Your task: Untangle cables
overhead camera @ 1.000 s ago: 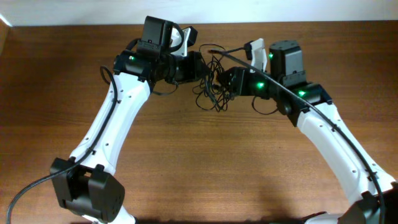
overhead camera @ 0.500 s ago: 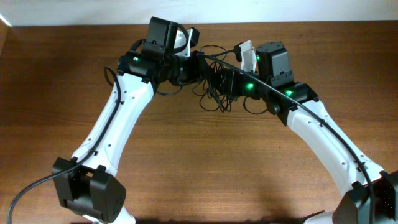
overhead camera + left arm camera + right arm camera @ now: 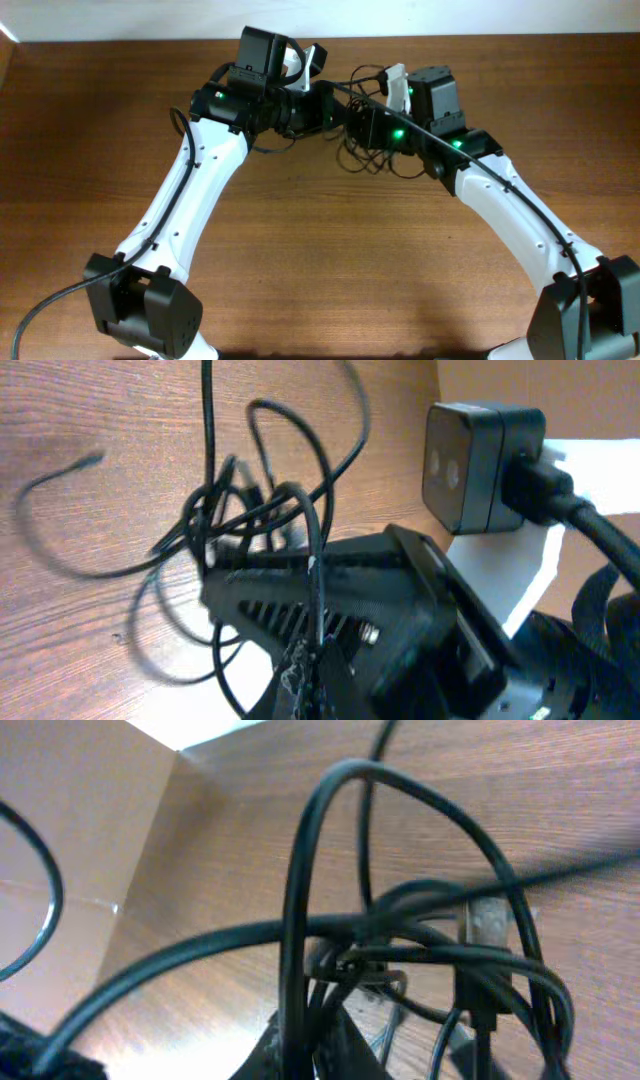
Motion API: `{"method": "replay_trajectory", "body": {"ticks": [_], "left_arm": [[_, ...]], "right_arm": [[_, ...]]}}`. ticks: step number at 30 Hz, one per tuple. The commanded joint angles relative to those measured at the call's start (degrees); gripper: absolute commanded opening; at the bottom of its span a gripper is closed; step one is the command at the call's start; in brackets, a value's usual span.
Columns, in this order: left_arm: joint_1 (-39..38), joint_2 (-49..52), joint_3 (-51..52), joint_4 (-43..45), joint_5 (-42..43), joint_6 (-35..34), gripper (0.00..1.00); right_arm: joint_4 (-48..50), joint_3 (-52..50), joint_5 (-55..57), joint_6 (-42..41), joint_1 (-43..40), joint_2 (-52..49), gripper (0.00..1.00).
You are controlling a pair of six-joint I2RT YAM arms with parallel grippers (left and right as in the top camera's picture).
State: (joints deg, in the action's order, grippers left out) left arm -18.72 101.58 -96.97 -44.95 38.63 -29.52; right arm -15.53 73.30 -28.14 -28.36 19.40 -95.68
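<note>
cables (image 3: 358, 154) — centre, far side of table (image 3: 330, 260)

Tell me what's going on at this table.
Two robot arms are working on a knot of thin black cables over the far side of the wooden table. The left tool and the right tool meet at the clump, and both are shut, apparently each on a strand. The cables are tangled, with loose loops hanging below the tools, so nothing is separated yet.
</note>
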Motion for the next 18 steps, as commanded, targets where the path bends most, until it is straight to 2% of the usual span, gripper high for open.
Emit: {"method": "replay_trajectory", "body": {"ticks": [1, 8, 14, 18], "left_arm": [[1.0, -0.1, -0.4, 0.0, -2.7, 3.2, 0.00], [4.7, -0.1, -0.4, -1.4, -9.0, 14.0, 0.00], [9.6, -0.1, -0.4, -2.5, -9.2, 26.9, 0.00], [12.8, -0.1, -0.4, -3.8, -13.0, 29.0, 0.00]], "right_arm": [[-2.2, 0.9, 0.2, 0.4, -3.2, 1.7, 0.04], [-12.6, 0.9, 0.8, 2.6, -7.9, 9.9, 0.04], [-19.2, 0.9, 0.7, 2.6, -12.2, 17.0, 0.04], [-21.1, 0.9, -4.3, 2.6, -16.2, 21.7, 0.04]]}}
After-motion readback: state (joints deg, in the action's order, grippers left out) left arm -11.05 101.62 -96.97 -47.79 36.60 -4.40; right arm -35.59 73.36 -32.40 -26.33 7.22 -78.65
